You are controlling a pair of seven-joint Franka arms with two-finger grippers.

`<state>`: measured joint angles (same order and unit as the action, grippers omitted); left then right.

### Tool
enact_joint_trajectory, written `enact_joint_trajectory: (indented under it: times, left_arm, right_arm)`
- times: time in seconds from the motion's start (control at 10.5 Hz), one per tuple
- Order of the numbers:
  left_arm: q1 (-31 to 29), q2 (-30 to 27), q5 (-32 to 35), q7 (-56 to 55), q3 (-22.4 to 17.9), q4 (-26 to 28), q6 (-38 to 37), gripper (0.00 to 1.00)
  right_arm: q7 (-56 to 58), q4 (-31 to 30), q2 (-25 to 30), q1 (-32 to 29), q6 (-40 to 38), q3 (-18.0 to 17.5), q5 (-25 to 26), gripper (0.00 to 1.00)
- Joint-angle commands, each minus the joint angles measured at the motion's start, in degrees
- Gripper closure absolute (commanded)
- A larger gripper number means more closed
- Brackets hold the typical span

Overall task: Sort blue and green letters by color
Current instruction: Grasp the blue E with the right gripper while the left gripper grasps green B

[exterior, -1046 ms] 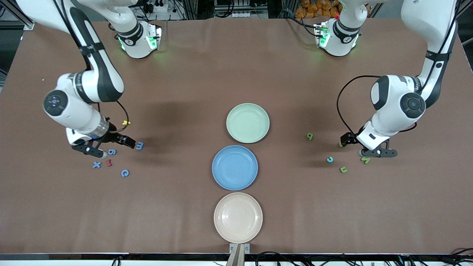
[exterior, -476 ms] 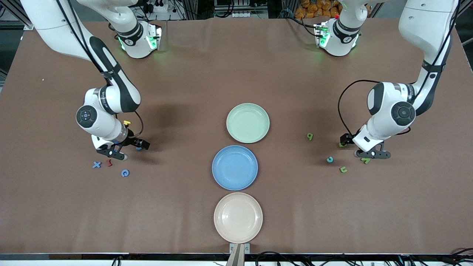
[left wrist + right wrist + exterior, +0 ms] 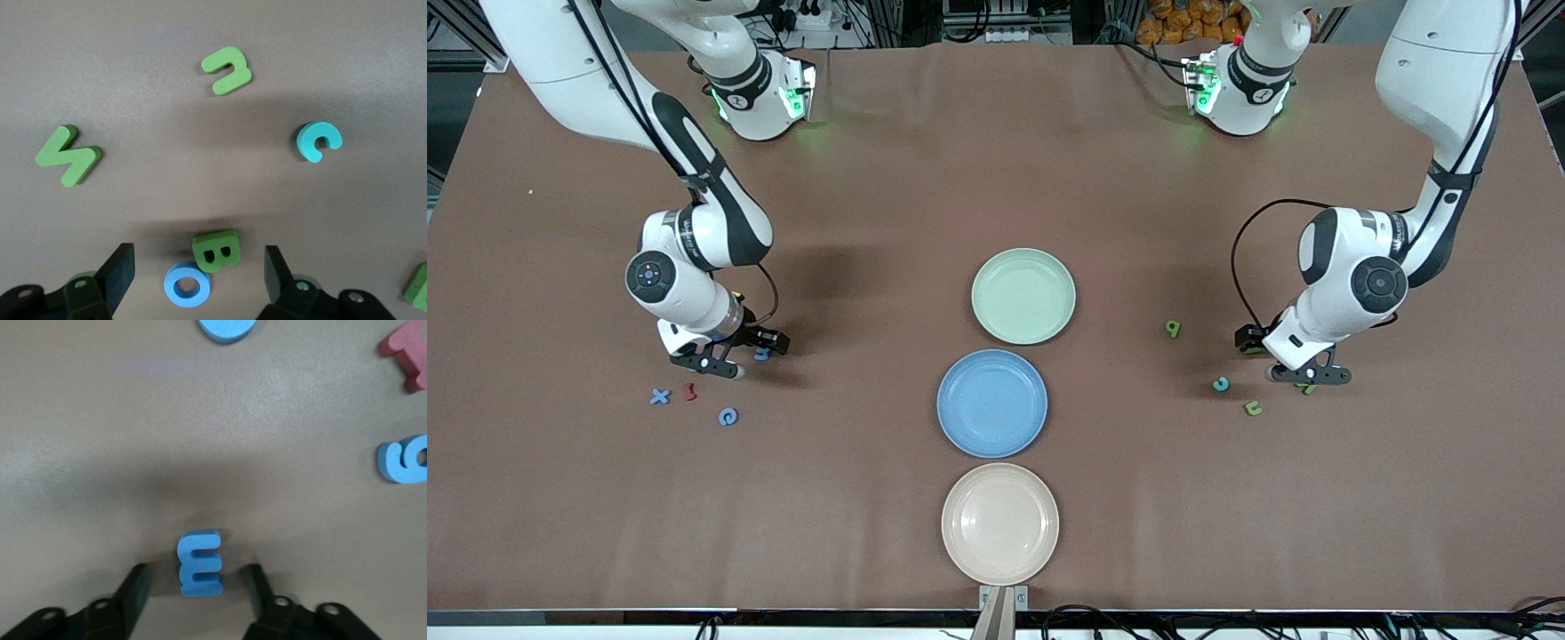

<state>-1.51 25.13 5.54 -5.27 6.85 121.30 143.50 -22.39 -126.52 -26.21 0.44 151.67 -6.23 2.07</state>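
Observation:
Low over the table, my right gripper [image 3: 197, 583] [image 3: 743, 353] is open around a blue letter E [image 3: 199, 563] [image 3: 762, 354], with a gap on each side. A blue 6 [image 3: 403, 459], a blue x [image 3: 660, 396] and a blue round letter [image 3: 728, 416] lie close by. At the table's other end my left gripper [image 3: 199, 267] [image 3: 1279, 357] is open and low, with a green B [image 3: 217, 250] and a blue O [image 3: 188, 285] side by side between its fingers. A green n [image 3: 227, 69] [image 3: 1253, 408], a green zigzag letter [image 3: 68, 155] and a green 9 [image 3: 1173, 329] lie around it.
Three plates line the table's middle: a green plate [image 3: 1023, 296], a blue plate [image 3: 991, 404] nearer the camera, and a beige plate [image 3: 1000, 524] nearest. A dark red piece [image 3: 689, 391] lies among the blue letters. A teal c [image 3: 1221, 384] lies among the green ones.
My right gripper has moved toward the middle, from over the blue 6 to the E, and its fingers have narrowed. My left gripper has shifted slightly and come lower over the B and O.

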Motion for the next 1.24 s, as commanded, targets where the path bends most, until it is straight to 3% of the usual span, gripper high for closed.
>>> enact_joint_trajectory:
  times: [0.0, 0.48, 0.67, 0.95, 1.14]
  left_arm:
    - [0.10, 1.85, 1.93, -2.20, 0.27, -1.50, 0.38, 0.17]
    - [0.10, 2.99, 1.93, -2.11, 0.27, -1.50, 0.99, 0.21]
    - [0.10, 3.52, 1.93, -2.11, 0.27, -1.59, 1.17, 0.24]
    - [0.10, 3.87, 1.93, -2.11, 0.27, -1.59, 1.17, 0.28]
    - [0.10, 3.96, 1.93, -2.11, 0.36, -1.50, 1.17, 0.28]
  right_arm:
    - [0.15, -0.75, 0.55, 0.08, 0.65, 0.08, 1.27, 0.76]
    - [0.33, 0.65, 0.98, -0.18, -0.05, 0.08, 1.53, 0.97]
    - [0.41, 3.72, 1.95, 0.26, -2.15, 0.08, 1.44, 0.99]
    - [-0.72, 12.85, 2.13, 3.32, -14.61, -0.01, 0.57, 0.99]
    - [-1.95, 16.37, 2.04, 6.75, -15.88, -0.19, -0.22, 0.99]
